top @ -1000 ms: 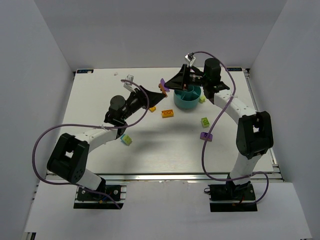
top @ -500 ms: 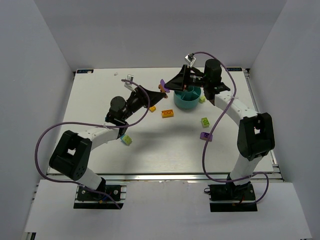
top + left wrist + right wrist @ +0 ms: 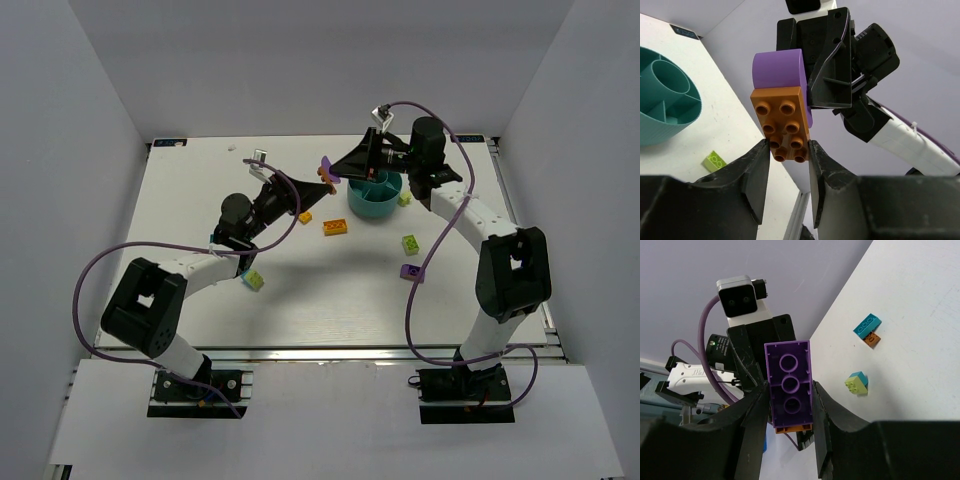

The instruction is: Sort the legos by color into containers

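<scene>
Top middle: the left gripper [image 3: 788,148] pinches a small orange plastic brick [image 3: 782,116]; the right gripper [image 3: 789,401] pinches a purple plastic brick [image 3: 789,374] touching it, beside a round teal plastic bowl [image 3: 372,211].

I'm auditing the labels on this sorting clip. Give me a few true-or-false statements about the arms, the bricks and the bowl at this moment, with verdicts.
1. The left fingers are closed on the orange brick. True.
2. The orange brick is separate from the purple brick next to it. False: the two are stuck together, studs into underside.
3. The right fingers clamp that same purple brick. True.
4. Every brick is already in the teal bowl. False: several lie on the table, among them a lime green brick and a loose purple brick.
5. The joined pair is held on the bowl's right in the top view. False: it is raised at the bowl's left.
</scene>
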